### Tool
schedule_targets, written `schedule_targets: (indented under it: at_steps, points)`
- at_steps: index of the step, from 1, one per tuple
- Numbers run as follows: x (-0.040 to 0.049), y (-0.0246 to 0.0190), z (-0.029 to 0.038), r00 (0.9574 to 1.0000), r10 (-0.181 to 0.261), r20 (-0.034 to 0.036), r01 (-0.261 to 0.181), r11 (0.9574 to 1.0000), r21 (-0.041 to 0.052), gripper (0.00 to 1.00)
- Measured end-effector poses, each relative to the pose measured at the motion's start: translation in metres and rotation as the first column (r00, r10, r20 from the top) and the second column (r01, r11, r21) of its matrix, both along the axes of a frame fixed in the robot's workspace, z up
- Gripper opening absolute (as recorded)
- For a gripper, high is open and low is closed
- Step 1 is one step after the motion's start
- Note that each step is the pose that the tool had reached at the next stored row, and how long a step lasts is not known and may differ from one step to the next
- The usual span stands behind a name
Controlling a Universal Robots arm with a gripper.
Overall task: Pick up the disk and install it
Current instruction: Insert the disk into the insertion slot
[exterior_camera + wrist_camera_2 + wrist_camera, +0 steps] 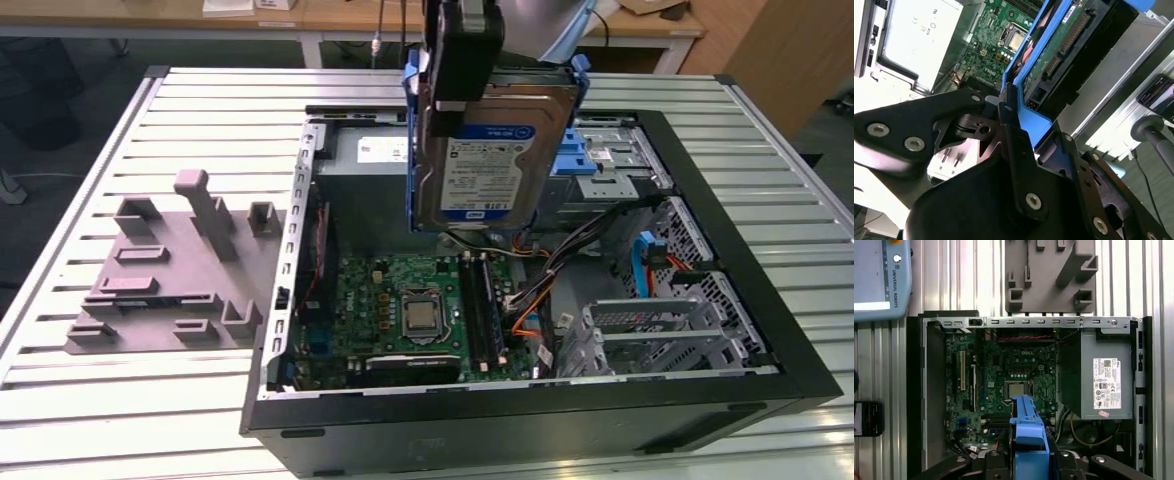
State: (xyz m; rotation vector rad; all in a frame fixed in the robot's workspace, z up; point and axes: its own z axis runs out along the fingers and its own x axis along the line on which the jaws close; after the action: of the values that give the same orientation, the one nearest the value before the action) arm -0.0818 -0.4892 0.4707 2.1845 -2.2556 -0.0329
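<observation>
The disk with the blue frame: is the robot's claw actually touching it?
Touching. In the second wrist view the gripper clamps the blue frame of the disk; in the exterior view the disk hangs from it above the open computer case.

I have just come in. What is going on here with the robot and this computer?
The robot arm's pincer is shut on the disk, gripping its blue carrier frame, and holds it upright above the open computer case. The disk hangs over the motherboard and is not yet installed. A grey fixture lies beside the case, at the exterior view's left.
</observation>
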Motion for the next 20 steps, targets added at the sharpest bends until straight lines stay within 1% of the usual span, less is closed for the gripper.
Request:
schedule_targets:
  at_steps: [2,5,8,11,13,15,20]
  points:
    - [0.0000,-0.0030,0.0000,1.0000,0.000,0.0000,0.000,1.0000,-0.0002,0.36]
    - [0.0000,-0.0087,0.0000,1.0000,0.000,0.0000,0.000,1.0000,-0.0005,0.36]
    - [0.0000,-0.0154,-0.0001,1.0000,0.000,0.0001,0.000,1.0000,-0.0006,0.36]
    - [0.0000,-0.0230,0.0000,1.0000,0.000,0.0000,0.000,1.0000,-0.0017,0.36]
    - [0.0016,-0.0260,-0.0001,1.0000,0.000,0.0001,0.000,1.0000,-0.0029,0.36]
    - [0.0070,-0.0273,-0.0002,1.0000,0.000,0.0001,0.000,1.0000,-0.0037,0.36]
    - [0.0248,-0.0300,-0.0005,1.0000,0.000,0.0000,0.000,1.0000,-0.0047,0.36]
